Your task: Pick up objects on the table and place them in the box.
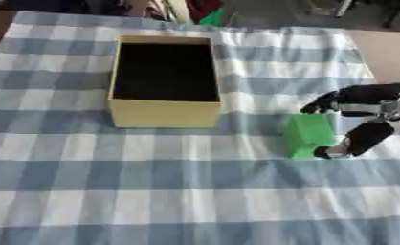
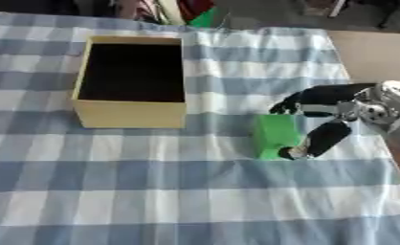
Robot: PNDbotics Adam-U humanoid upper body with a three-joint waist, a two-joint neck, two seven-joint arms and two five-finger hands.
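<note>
Green block (image 1: 308, 135) stands between right hand's (image 2: 337, 112) curled fingers.

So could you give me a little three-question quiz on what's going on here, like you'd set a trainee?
1. True or false: the green block is already inside the box.
2. Which hand is at the block?
A. the left hand
B. the right hand
C. a person's hand
3. Fill in: the box stands on a checked ____.

Key:
1. False. The block sits on the cloth, to the right of the box, and the box looks empty.
2. B. It reaches in from the right, fingers above the block and thumb at its near corner. The left hand is not in view.
3. cloth, blue and white.
</note>
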